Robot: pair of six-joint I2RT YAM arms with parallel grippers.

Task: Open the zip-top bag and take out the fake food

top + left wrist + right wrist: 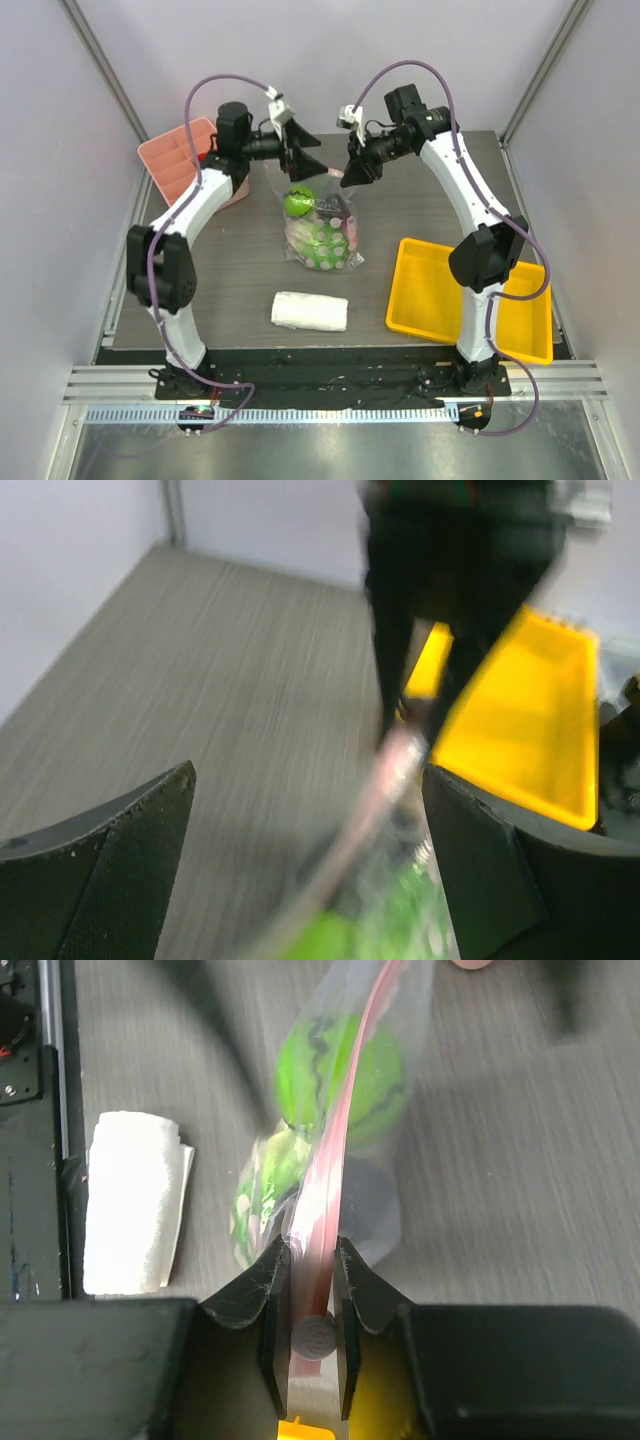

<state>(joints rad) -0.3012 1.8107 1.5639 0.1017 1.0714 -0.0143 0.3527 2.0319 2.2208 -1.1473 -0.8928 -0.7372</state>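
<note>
Right wrist view: right gripper (pixel 312 1260) pinched narrow on pink zip strip (pixel 335 1140) of clear crinkly zip-top bag (pixel 385 1210), mid-table. Left gripper (pixel 308 790) gapes wide around strip, ungripped. Risk: one-sided pull drags bag and striped green toy ball (pixel 375 1060); seal won't part.

The zip-top bag (pixel 322 232) is clear, glossy, crinkled plastic with a smooth pink zip strip (pixel 337 1150); the green ball (pixel 297 203) inside shines like hard plastic. The towel (pixel 310 311) is white, nubbly cloth. The table (pixel 230 270) is matt grey, streaked like wood grain. The tray (pixel 420 290) is smooth yellow plastic, faintly glossy; the left claw (pixel 308 775) is matt black, finely speckled
</note>
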